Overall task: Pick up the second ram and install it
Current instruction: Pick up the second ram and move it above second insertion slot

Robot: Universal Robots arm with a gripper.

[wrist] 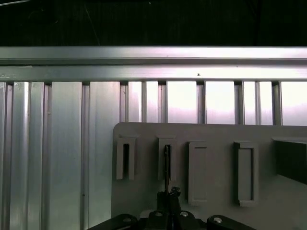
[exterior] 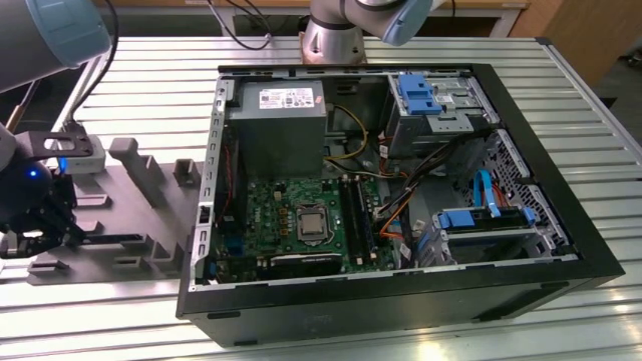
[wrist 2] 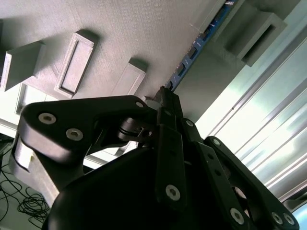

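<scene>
Starting at the exterior view's left: the gripper is down low over the near end of the grey moulded holder tray, which sits on the slatted aluminium table. In both wrist views the fingers are pulled in narrow and look pinched on the second ram, the dark-blue stick with black chips. It stands on edge along the tray, and its near end goes right in between the fingertips. In the first wrist view you get the stick edge-on as a thin dark line in one of the tray's little raised slots, with the gripper closed up around the end of it.

Moving right, the open PC case lies on its side. Inside it is the grey power-supply box, then the green motherboard, with the long black memory slots beside the CPU socket. Blue drive caddies sit at the far right.
</scene>
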